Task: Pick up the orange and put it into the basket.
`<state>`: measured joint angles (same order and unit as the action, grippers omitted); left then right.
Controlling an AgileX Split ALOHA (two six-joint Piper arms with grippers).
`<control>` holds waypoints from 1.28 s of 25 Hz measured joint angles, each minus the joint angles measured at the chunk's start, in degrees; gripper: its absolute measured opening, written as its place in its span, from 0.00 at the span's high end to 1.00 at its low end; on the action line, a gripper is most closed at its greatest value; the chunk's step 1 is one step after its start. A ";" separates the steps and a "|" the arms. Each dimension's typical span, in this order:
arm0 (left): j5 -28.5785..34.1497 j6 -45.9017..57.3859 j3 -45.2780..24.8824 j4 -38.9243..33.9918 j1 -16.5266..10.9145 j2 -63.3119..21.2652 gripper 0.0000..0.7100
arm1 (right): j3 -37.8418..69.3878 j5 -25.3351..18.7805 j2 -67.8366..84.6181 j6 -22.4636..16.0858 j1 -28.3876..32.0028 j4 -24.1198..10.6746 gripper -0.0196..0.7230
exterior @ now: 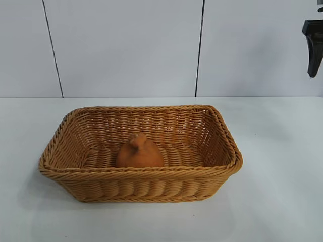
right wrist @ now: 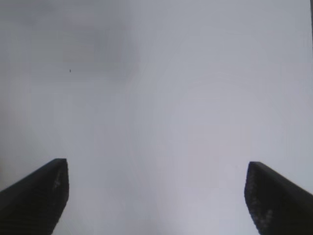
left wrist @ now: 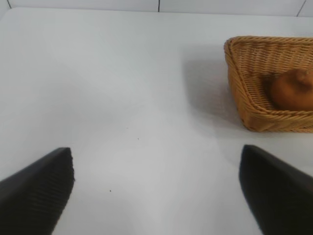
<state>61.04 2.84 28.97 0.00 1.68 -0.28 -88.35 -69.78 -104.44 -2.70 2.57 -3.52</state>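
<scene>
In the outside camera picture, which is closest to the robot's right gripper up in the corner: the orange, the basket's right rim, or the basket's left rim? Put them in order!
From the right gripper, open at the top right edge of the exterior view:
1. The basket's right rim, the side toward that gripper.
2. The orange, inside the basket near the middle.
3. The basket's left rim, the far side.

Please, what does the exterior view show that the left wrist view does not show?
Only the exterior view shows the whole basket, the wall panels behind it, and the right claw high at the right edge, away from the basket. Only the left wrist view shows the left claw, open and empty over bare table. Both show the orange lying inside the basket and the white table.
</scene>
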 joint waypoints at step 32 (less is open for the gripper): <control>0.06 0.00 0.00 0.00 0.00 0.00 0.08 | 59.97 11.16 79.43 3.22 0.00 2.08 0.07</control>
<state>61.10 2.84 28.97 0.00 1.68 -0.28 -28.38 -58.61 -25.02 0.52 2.57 -1.44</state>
